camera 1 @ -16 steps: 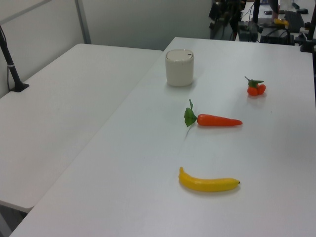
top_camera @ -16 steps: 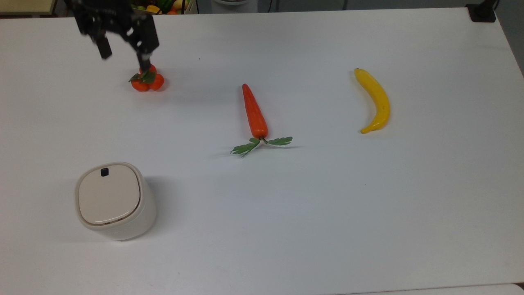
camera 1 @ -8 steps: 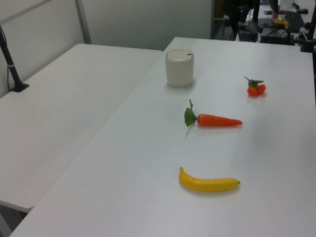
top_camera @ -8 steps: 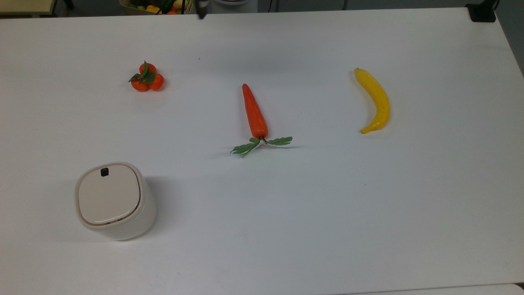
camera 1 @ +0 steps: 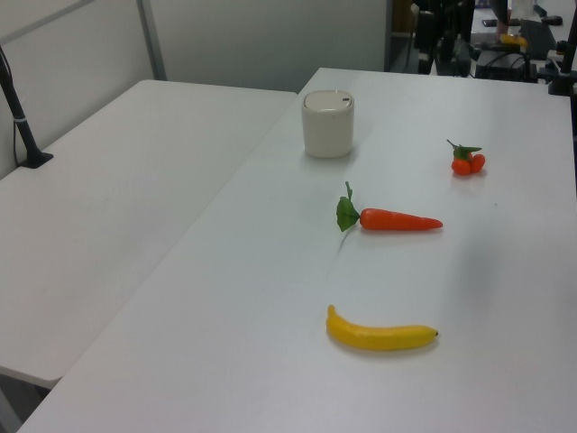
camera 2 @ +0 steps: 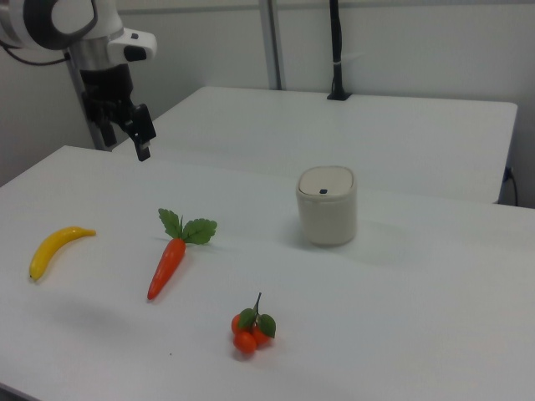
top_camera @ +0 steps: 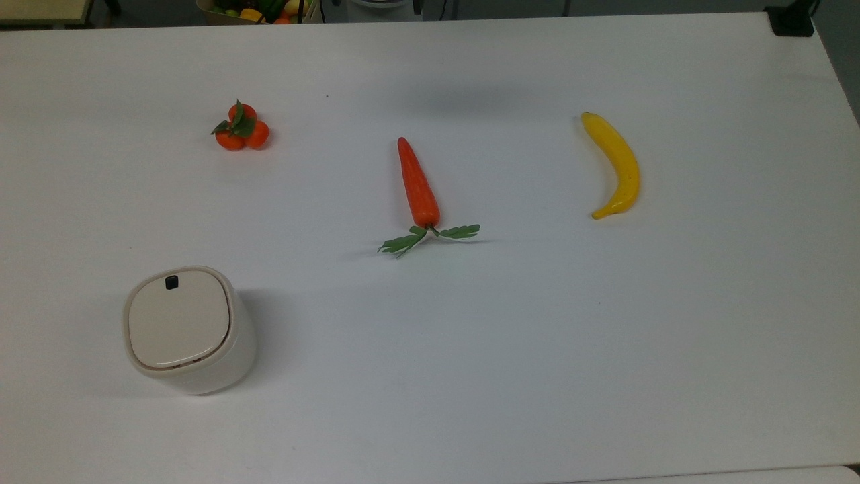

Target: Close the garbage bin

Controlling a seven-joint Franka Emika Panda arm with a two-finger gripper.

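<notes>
Since the lid already lies flat, these lines go from the bin outward.

Garbage bin: the garbage bin (top_camera: 189,331) stands upright near the top view's lower left corner, on the white table (top_camera: 537,376).
Lid: the lid (top_camera: 178,317) sits level with the rim, its small black button (top_camera: 172,282) at the edge facing the tomatoes; it looks closed, so the task reads as done.
Handling: judged a light, stiff, smooth plastic shell that could slide or tip under a sideways shove; best pressed straight down on the lid's middle.
Neighbours: the carrot (top_camera: 418,185) and the cluster of small tomatoes (top_camera: 242,128) lie well apart from it, the banana (top_camera: 615,165) farther still.
Gripper: the gripper (camera 2: 138,134) hangs high at the right view's upper left, well away from the bin, holding nothing; its fingers stand wide open.
</notes>
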